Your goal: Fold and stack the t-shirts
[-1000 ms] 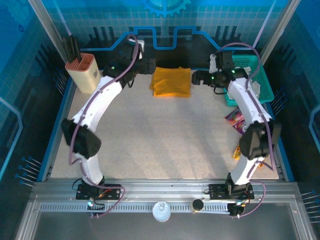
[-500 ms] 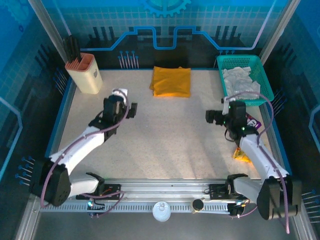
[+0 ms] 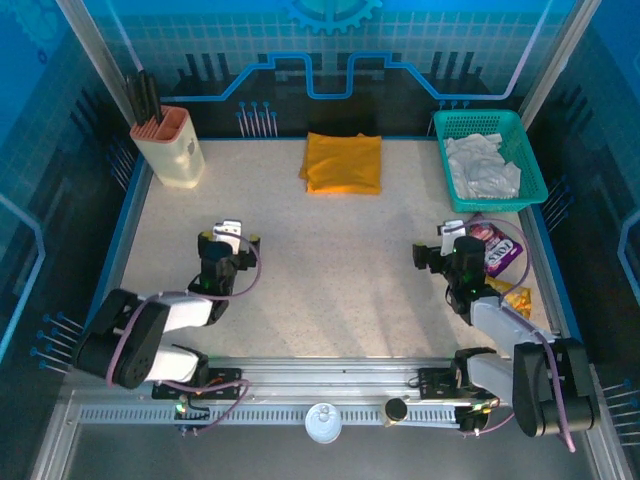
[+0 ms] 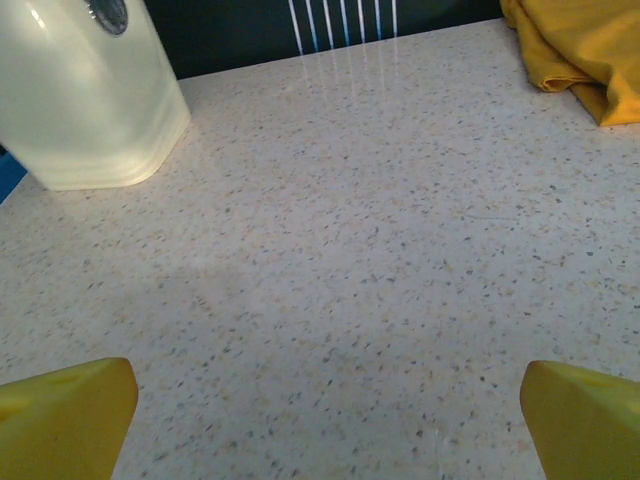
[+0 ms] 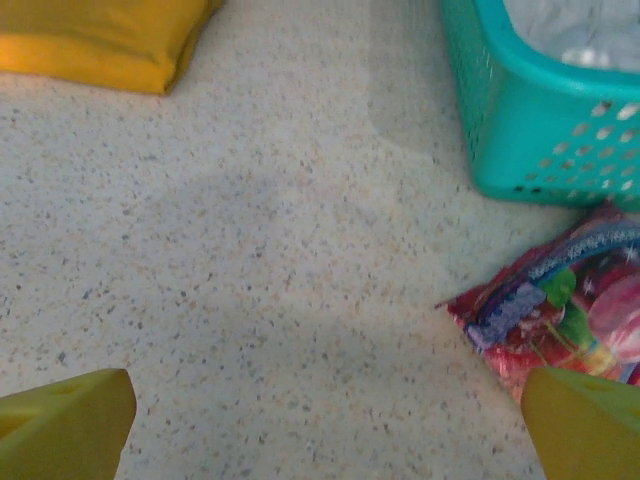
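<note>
Both arms are back near their bases: left pincer (image 3: 228,240) and right pincer (image 3: 441,252) gape wide, holding nothing. Mustard t-shirt (image 3: 342,162) lies folded far ahead, between them. Pale t-shirt (image 3: 482,166) sits unfolded in the basket (image 3: 497,204) beyond the right pincer, likely next

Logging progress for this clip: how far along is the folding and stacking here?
Done: the mustard-orange t-shirt lies folded at the far edge of the table. In hand: nothing; the left gripper and right gripper are open and empty over bare table. Left: the white-grey t-shirt sits crumpled in the teal basket, to be folded and stacked on the orange one.
</note>
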{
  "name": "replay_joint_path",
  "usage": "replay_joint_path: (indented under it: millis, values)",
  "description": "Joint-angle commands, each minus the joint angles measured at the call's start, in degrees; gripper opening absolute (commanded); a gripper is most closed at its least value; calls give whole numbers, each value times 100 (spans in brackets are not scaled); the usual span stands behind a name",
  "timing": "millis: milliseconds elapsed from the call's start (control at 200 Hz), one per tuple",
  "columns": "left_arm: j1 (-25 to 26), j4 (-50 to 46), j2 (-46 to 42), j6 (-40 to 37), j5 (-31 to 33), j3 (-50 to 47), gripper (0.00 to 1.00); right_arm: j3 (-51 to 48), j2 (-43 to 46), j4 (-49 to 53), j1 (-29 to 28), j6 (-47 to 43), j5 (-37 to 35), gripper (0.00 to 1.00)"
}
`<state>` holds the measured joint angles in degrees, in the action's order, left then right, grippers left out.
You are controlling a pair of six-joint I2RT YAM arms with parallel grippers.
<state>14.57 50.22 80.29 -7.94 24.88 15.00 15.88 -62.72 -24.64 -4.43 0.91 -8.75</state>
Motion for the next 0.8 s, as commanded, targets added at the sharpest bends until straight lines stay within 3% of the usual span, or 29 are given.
replay_joint_path:
  millis: [0,60,145,190,280,315,375,460,791]
  values:
    - [-247,1587,562,-127,-292,-40,99,-607,-105,-2193,90,-303,231,100]
    - [-355,2253,873,38,13,-163,99,-970,-463,-3438,91,-368,438,100]
    - [-818,2408,1010,504,-746,-342,99,-1190,-1192,-4823,97,-330,667,100]
    - [-903,2843,1308,446,-836,-314,99,-1115,-1660,-5164,124,-276,878,100]
    - [-1101,1478,906,681,-1231,29,99,-740,-2875,-5713,100,-390,1264,100]
    - [-1168,1066,927,719,-1379,293,99,-463,-2880,-5347,83,-384,1168,100]
    - [-1299,180,879,801,-1629,711,99,58,-2435,-3692,121,-276,975,100]
    - [-1457,351,878,888,-1922,638,99,721,-2521,-2504,191,-165,948,100]
    - [-1448,321,883,869,-1929,661,99,715,-2564,-2600,144,-151,713,100]
